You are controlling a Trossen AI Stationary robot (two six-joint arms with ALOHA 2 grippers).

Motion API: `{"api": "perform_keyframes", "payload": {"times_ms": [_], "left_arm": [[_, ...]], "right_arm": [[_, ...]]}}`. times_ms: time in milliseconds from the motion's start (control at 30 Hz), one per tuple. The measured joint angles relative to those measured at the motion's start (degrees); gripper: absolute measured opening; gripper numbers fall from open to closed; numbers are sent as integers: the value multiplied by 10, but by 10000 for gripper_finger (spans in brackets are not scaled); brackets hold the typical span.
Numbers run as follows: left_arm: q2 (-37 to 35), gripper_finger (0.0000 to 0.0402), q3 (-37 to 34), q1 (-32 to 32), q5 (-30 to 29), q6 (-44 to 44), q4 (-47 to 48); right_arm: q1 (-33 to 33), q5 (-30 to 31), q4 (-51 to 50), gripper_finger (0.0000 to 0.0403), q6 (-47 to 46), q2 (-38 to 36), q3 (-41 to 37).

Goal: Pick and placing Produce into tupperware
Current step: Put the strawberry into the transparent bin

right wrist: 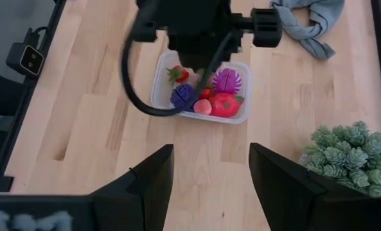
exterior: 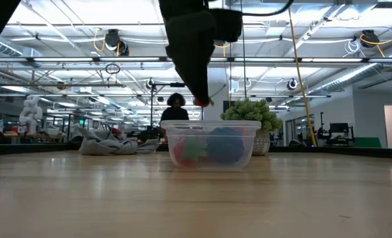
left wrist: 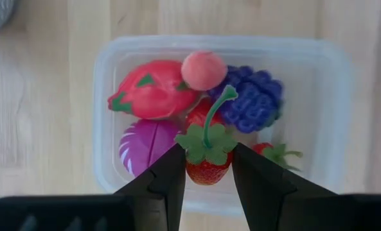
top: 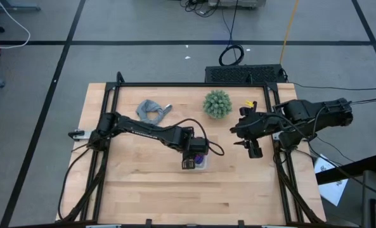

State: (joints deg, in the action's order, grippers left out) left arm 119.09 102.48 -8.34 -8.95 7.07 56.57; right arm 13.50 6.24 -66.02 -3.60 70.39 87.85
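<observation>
You have the left gripper [left wrist: 207, 168] directly above the tupperware [left wrist: 106, 77], its fingers closed on a toy strawberry [left wrist: 208, 171] with the green stem pointing up. The berry hangs above the rim, not yet released.

Progress: the tupperware already holds a red dragon fruit [left wrist: 153, 90], a pink peach-like ball [left wrist: 203, 69], a purple grape cluster [left wrist: 253, 99], a magenta cut piece [left wrist: 146, 142] and a second strawberry [left wrist: 271, 153] by the wall. A further red item lies under the stem, probably another fruit; it is too covered to name. No loose produce shows on the table [top: 143, 190] around the tupperware, so this looks like the last piece.

Room: the tupperware floor is crowded, but an open patch lies right under the held berry. The green plant [top: 217, 103] and grey cloth [top: 151, 111] stand well apart from the tupperware. The right gripper [right wrist: 209, 170] waits beyond the plant side, fingers spread and empty.
</observation>
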Motion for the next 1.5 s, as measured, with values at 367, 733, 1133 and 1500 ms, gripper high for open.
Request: {"api": "perform_keyframes", "payload": {"times_ms": [367,733,1133,1500], "left_arm": [[35,124,0,11,23,8,-27],[45,124,-1,9,35,28,-33],[46,124,-38,11,34,40,-60],[45,124,-38,11,30,35,-68]], "right_arm": [[0,0,-4,193,-2,0,0],[0,0,-7,193,-2,0,0],[0,0,-7,193,-2,0,0],[0,0,-2,193,-2,0,0]]}}
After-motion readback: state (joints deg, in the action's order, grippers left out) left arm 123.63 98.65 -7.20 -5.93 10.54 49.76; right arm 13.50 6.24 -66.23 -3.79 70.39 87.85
